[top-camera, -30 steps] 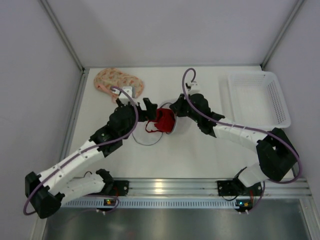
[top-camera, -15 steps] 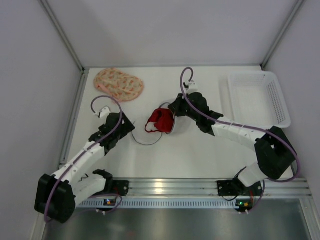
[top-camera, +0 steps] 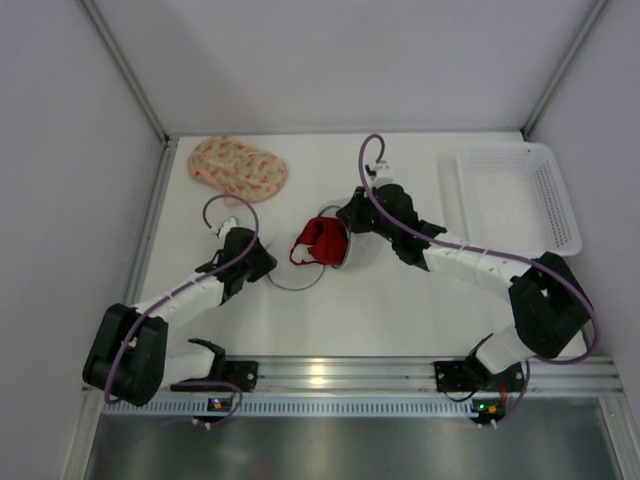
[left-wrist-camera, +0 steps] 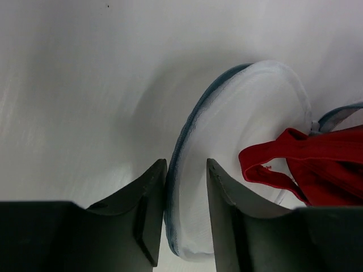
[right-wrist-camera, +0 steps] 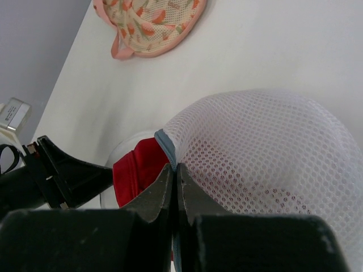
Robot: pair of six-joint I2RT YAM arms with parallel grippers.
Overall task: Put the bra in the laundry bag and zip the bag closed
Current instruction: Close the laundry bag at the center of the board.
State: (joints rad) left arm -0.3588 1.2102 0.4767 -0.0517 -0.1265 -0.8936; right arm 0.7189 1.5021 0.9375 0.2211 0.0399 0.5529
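Mid-frame, the right claw (right-wrist-camera: pixel 174 169) is pinched together on the blue rim of the laundry bag (right-wrist-camera: pixel 261 147), with the red bra (left-wrist-camera: pixel 326 164) in its mouth. The left claw (left-wrist-camera: pixel 186 167) stands apart, astride the bag's edge.

From my screen I see a white worktop (top-camera: pixel 400 310) closed in by pale grey walls (top-camera: pixel 330 60) on the left, the far side and the right. At the far left of it lies a flat, rounded piece of cloth (top-camera: pixel 238 168), peach with a small flower pattern and a pink border; the right wrist camera also shows it (right-wrist-camera: pixel 150 22). At the far right stands a white plastic basket (top-camera: pixel 565 200) with slotted sides, near the right wall. Along the near edge runs a metal rail (top-camera: pixel 340 375).
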